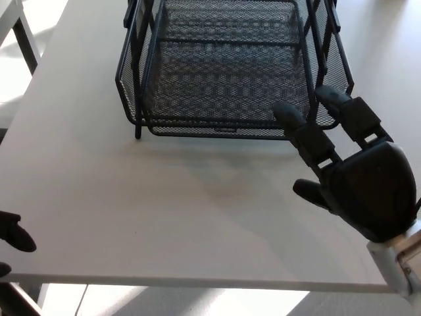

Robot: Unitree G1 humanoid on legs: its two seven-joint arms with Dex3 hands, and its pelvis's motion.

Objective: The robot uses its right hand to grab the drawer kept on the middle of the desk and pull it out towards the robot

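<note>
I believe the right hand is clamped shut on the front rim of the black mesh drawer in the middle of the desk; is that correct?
Not quite. In the head view the right hand is open, its fingers spread and reaching toward the front rim without gripping it. The rest stands: the black mesh drawer sits in the middle of the desk.

One black mesh drawer (227, 66) stands on one white desk (164, 204); two robot hands show, right hand (348, 174) and left hand (13, 237).

Another white table (13, 20) stands at upper left.
</note>
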